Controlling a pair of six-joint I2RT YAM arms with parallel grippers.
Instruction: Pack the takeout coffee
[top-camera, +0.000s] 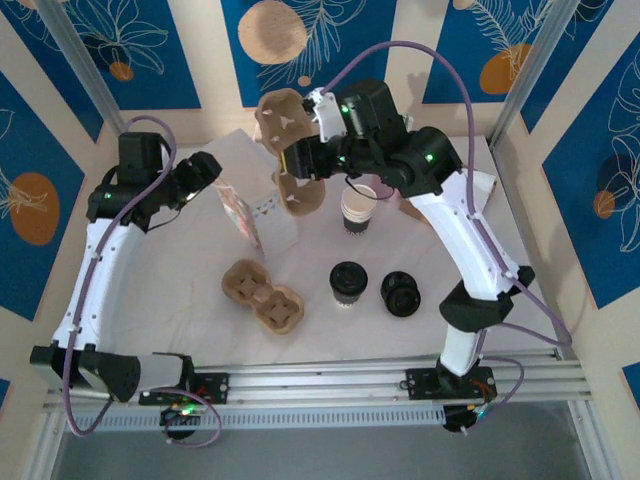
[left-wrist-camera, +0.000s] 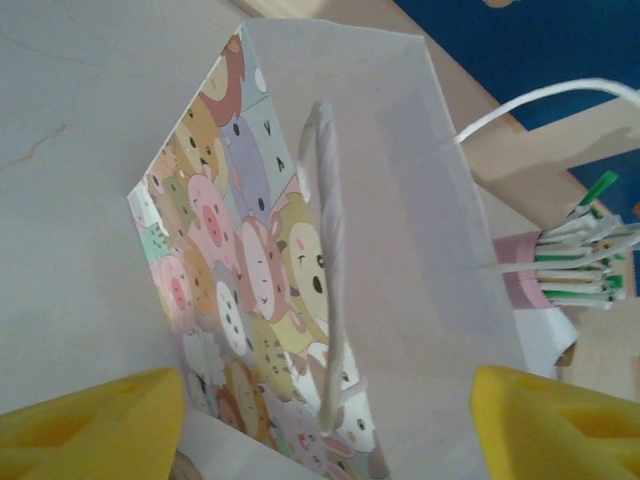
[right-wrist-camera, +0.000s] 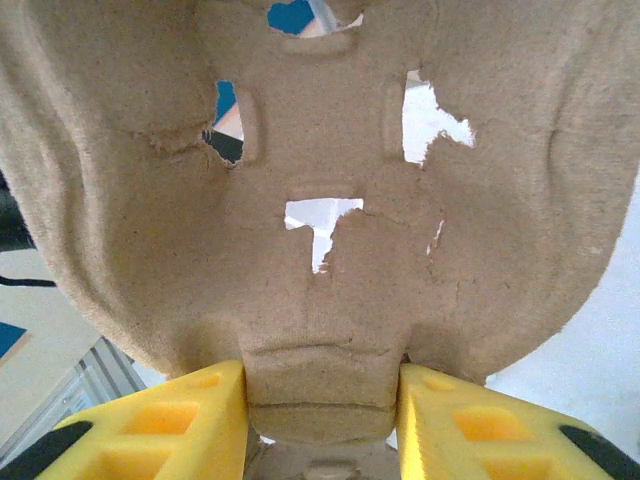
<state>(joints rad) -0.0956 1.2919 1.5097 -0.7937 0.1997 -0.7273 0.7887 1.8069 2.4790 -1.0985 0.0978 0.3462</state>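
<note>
Right tool (right-wrist-camera: 322, 400) pinched a brown moulded-pulp cup carrier (right-wrist-camera: 480, 250) aloft; left tool (left-wrist-camera: 325, 420) spread before a cartoon-printed paper bag (left-wrist-camera: 250, 280). White, black-lidded takeout coffee (top-camera: 347, 283) sat on the desk (top-camera: 190, 300), nearward of the right tool.

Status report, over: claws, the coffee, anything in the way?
Right claw shut on pulp cup carrier, held aloft. Left claw open at cartoon paper bag. Lidded coffee upright, untouched. Nothing blocking it.
</note>
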